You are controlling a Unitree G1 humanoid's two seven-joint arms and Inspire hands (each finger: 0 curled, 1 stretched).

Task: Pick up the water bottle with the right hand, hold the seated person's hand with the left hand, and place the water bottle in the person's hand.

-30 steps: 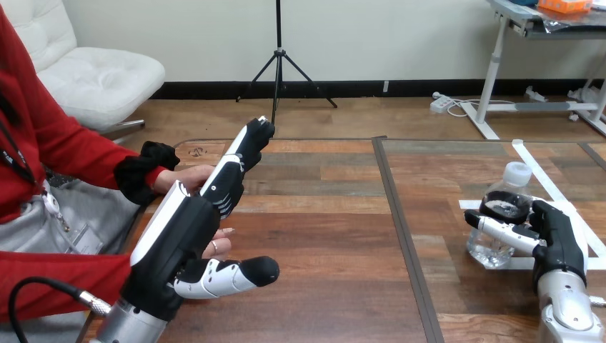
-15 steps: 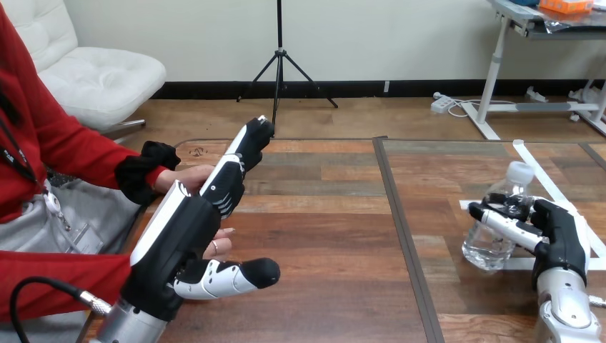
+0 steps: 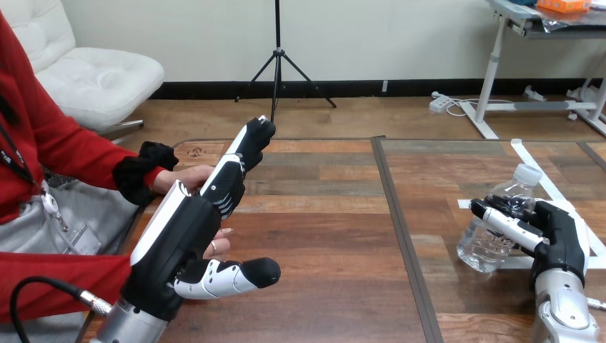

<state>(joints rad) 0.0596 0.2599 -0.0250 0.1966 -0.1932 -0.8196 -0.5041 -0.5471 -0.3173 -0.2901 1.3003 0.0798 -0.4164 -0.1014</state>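
Clear plastic water bottle (image 3: pixel 480 249) — aslant in right hand (image 3: pixel 563 232)

The worktop (image 3: pixel 321 214) is a surface of brown wood planks, split by a narrow dark strip (image 3: pixel 402 236) running front to back, right of centre. On its right part lie white tape strips (image 3: pixel 526 153), one diagonal and others crossing it. Among them a clear plastic water bottle (image 3: pixel 480 251) stands tilted; whether its base touches the wood cannot be told
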